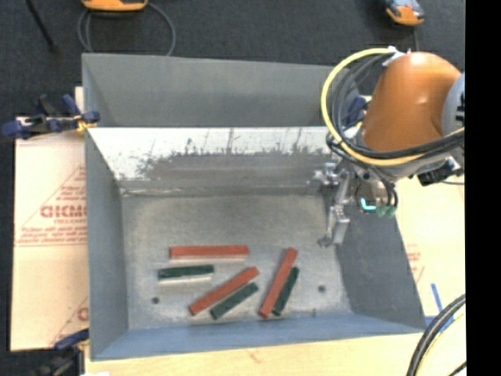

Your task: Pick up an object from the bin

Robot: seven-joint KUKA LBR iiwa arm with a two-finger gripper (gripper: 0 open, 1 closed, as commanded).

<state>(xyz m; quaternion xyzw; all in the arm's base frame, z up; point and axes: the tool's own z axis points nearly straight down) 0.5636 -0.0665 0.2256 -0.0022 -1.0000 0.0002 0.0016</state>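
Red-orange flat bar [276, 283], the thing nearest the gripper [332, 229], lies on the floor of the grey metal bin [235, 104]. It is just off the gripper's tip toward the near wall, and a dark green flat bar [288, 287] touches its long side. The gripper is apart from every bar, and I cannot tell whether it is open or closed.

The likely trouble is that pair. The bars lie low and pressed together, so a grasp may catch both, or skid off a thin edge and push them away. The bin's sloping side wall [376, 276] rises close behind the gripper on the arm's side, and a descent there could scrape it.

Bare floor opens ahead of the gripper, away from the arm and toward the back wall. Four more bars lie farther out, well apart from it.
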